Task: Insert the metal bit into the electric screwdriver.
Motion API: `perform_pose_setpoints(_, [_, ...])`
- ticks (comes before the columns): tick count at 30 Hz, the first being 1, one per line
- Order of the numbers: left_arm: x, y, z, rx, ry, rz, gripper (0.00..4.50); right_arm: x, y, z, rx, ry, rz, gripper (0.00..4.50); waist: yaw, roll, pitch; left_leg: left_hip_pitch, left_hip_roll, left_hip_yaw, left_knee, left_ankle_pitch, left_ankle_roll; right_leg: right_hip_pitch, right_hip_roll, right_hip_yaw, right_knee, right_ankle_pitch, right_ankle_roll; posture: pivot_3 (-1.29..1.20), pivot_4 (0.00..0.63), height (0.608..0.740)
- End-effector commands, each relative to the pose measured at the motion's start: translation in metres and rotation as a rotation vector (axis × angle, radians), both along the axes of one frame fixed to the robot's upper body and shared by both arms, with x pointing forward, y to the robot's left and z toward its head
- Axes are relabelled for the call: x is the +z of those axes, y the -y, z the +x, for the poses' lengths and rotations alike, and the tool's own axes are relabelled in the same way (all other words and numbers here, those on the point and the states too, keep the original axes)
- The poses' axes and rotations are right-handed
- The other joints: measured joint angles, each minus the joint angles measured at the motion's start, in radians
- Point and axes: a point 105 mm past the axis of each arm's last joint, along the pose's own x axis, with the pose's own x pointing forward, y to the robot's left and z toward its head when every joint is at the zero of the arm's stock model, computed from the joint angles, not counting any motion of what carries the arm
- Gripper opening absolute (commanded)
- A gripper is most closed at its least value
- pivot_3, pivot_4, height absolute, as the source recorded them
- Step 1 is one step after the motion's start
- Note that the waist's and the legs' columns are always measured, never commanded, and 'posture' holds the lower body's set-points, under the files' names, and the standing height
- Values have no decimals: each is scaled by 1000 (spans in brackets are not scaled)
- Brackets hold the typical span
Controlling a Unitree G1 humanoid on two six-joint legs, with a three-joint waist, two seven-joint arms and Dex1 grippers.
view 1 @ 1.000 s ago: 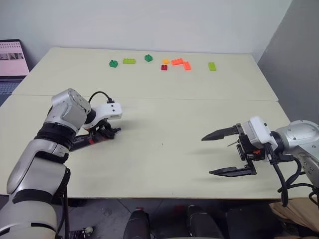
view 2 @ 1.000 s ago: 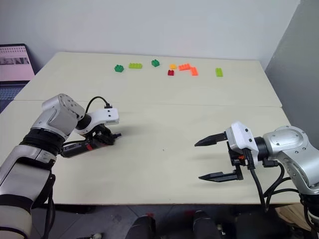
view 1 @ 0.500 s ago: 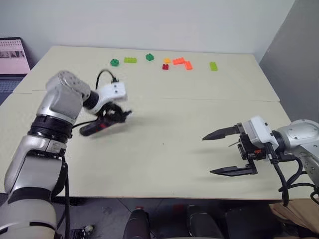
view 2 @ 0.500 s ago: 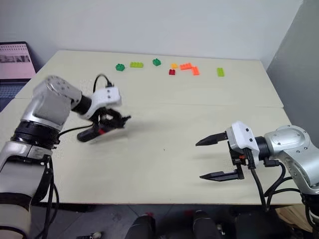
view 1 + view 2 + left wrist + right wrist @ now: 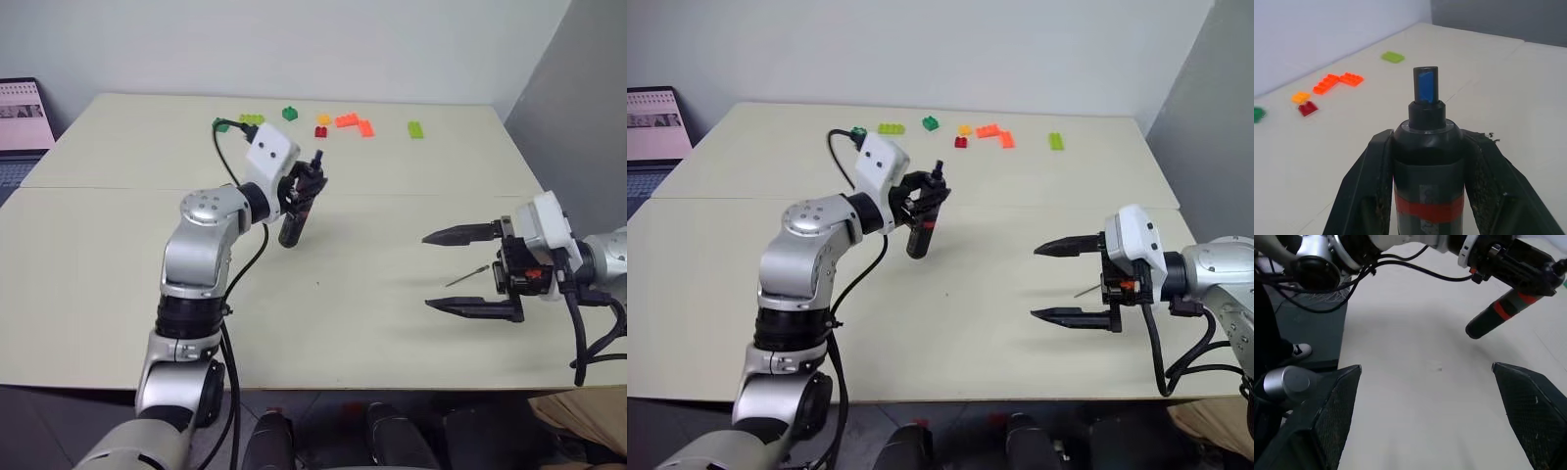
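From my head, on the far left a laptop screen [image 5: 22, 110] stands at the edge of the pale cream table [image 5: 118, 264], which has a seam across it and a grey wall behind. My left gripper [image 5: 306, 186] is clamped shut on the electric screwdriver [image 5: 294, 219], a slim dark grey-black pen-shaped tool with a red band, held off the table above its middle, its narrow tip up and its blunt end hanging down. My left wrist camera shows what the head views do not: the tip ends in a short stub with a blue face [image 5: 1426, 84], and both black fingers [image 5: 1369, 188] press the barrel just above the red band. Small green, orange and red toy bricks [image 5: 345, 120] lie scattered along the far side of the table. Further right, the metal bit [image 5: 467, 276], a needle-thin dark grey rod, lies on the table just beside my right gripper [image 5: 470, 270], between its fingers as seen from above. That gripper is spread wide with nothing between its fingers. Its wrist camera looks across the bare tabletop at the screwdriver.
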Motion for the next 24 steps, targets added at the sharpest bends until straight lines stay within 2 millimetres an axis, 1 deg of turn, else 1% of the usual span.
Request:
perform_pose_setpoints(1, [19, -1, -8, 93, 193, -132, 1654, 23, -7, -3, -14, 55, 65, 4500, 6, 0, 0, 0, -1, 1, 0, 0, 0, 1, -1, 1, 0, 0, 0, 0, 150, 740])
perform_pose_setpoints(3, [14, -3, -10, 127, 226, -161, 1654, 26, -9, 0, -40, 56, 79, 4500, 11, 0, 0, 1, -1, 1, 1, 0, 0, 2, -1, 1, -1, 1, 1, 0, 150, 740])
perform_pose_setpoints(8, [-8, -5, -12, 177, 177, -225, 1654, 31, -14, 10, -107, 44, 105, 4500, 16, 0, 0, 1, -1, 1, 1, 0, 0, 1, -1, 1, -1, 1, 1, 0, 150, 740])
perform_pose_setpoints(13, [-21, -1, -16, 179, 148, -226, 1654, 40, -17, 9, -89, 59, 136, 4500, 22, 0, 0, 1, -1, 2, 0, 0, 0, 1, -1, 1, -1, 1, 1, 0, 150, 740])
perform_pose_setpoints(15, [-27, -3, -14, 198, 130, -231, 1654, 40, -17, 10, -88, 61, 136, 4500, 22, 0, 0, 1, -1, 2, 0, 0, 0, 1, -1, 1, -2, 1, 1, 0, 150, 740])
perform_pose_setpoints(18, [-32, -2, -14, 204, 117, -235, 1654, 40, -18, 10, -83, 58, 137, 4500, 22, 0, 0, 1, -1, 2, 0, 0, 0, 1, -1, 1, -2, 1, 1, 0, 150, 740])
perform_pose_setpoints(24, [-34, -1, -21, 206, 113, -254, 1654, 36, -15, 10, -90, 53, 104, 4500, 22, 0, 0, 1, -1, 2, 0, 0, 0, 1, -1, 1, -2, 1, 1, 0, 150, 740])
